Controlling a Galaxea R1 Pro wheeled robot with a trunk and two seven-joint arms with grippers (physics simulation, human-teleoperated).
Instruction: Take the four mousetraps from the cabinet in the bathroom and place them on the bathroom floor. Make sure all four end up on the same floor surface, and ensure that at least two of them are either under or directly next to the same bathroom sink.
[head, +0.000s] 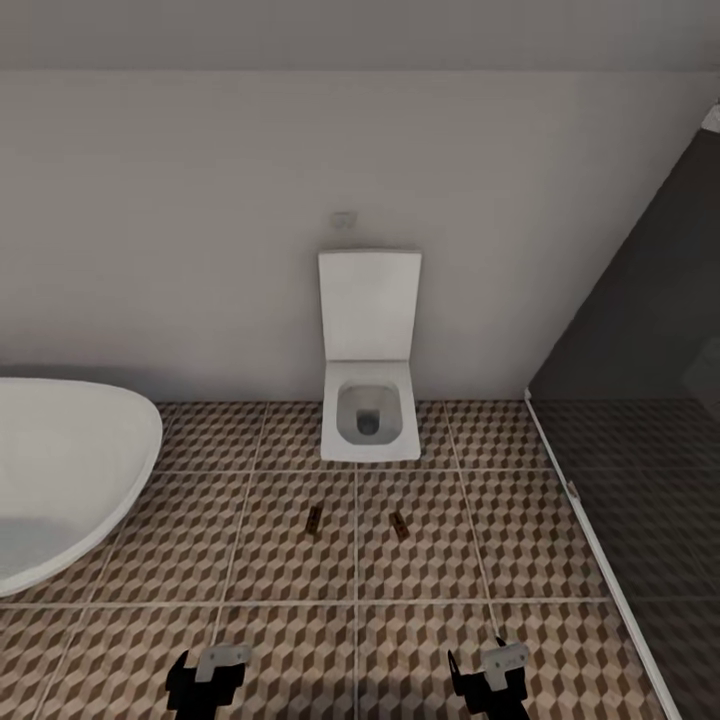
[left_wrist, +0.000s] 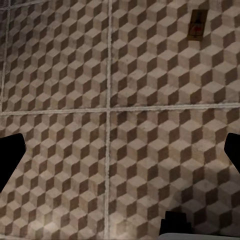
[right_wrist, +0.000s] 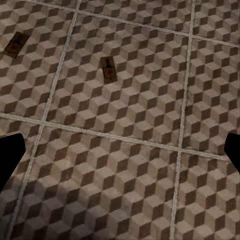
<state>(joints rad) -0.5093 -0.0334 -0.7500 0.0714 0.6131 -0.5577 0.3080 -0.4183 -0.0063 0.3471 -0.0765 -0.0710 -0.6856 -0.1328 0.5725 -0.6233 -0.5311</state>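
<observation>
In front of the white square toilet (head: 370, 420), two tiny tan-wood mousetraps (head: 314, 520) (head: 399, 524) are lying flat on the cube-patterned brown tile floor (head: 280, 560), apart. Likely light, stiff; pinching the long edges. Open tiles around; white oval bathtub (head: 60, 470) off to the left. Left gripper (head: 210, 668), right gripper (head: 490, 668) hanging spread wide, empty.

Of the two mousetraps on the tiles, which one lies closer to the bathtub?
The left mousetrap; it sits on the tile nearer the bathtub, while the other mousetrap lies toward the glass partition.
</observation>
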